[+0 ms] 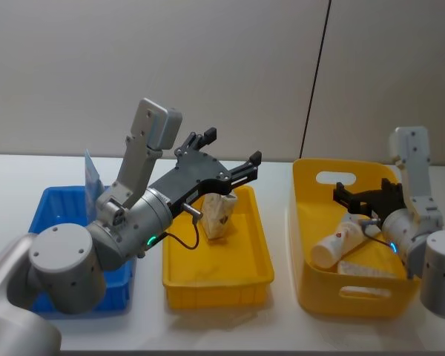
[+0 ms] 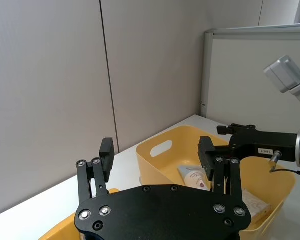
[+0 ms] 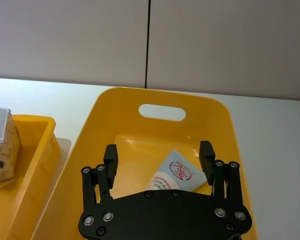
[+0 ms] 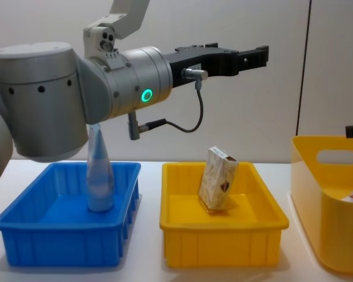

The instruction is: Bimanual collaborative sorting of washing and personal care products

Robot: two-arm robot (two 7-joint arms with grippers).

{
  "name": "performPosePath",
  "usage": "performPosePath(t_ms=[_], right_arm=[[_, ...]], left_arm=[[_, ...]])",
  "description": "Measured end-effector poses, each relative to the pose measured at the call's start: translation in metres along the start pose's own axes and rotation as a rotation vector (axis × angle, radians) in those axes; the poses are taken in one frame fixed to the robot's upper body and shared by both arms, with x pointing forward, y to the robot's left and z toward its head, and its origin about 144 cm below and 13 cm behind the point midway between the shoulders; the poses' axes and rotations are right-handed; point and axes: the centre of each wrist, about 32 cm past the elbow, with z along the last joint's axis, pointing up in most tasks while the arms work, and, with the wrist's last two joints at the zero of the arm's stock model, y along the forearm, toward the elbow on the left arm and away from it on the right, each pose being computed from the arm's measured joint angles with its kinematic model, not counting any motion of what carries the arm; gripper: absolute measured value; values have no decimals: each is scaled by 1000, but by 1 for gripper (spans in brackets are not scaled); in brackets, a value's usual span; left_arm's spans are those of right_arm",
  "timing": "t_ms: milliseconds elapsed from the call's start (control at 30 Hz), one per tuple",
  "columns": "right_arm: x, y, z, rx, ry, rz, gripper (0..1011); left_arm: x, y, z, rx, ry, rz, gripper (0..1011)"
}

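The right gripper [image 3: 158, 155] hangs over the tall yellow bin [image 1: 311, 278] with its fingers wide apart and nothing between them. Right under it lies a pale blue squeeze tube [image 3: 174, 172] with a red round logo. This looks like the start of a pick. To do it well, the gripper should go straight down so that one finger lands on each side of the tube, then close softly, because a tube is squashy and can slip. It should also stay away from the bin's walls on the way down and up.

The left gripper [image 1: 226, 159] is up high above the yellow tray [image 1: 216, 285]. Its fingers are apart too, and it holds nothing. It should stay out of the way while the right arm works.

The yellow bin on the right holds the tube, and a small whitish packet [image 1: 367, 268] lies flat beside it near the front wall.

The yellow tray in the middle holds one beige patterned carton [image 4: 216, 178]. It stands up but leans a little, near the back of the tray.

The blue tray [image 4: 59, 249] on the left holds one more pale blue tube [image 4: 99, 176]. That one stands upright on its cap, thin end up, toward the back.
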Motion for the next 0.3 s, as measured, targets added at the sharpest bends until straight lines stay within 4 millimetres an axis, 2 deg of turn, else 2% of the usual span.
performPosePath(t_ms=[300], right_arm=[[3,-6,-2,26,10,-6,1003]], left_arm=[[0,0,0,0,0,0,1001]])
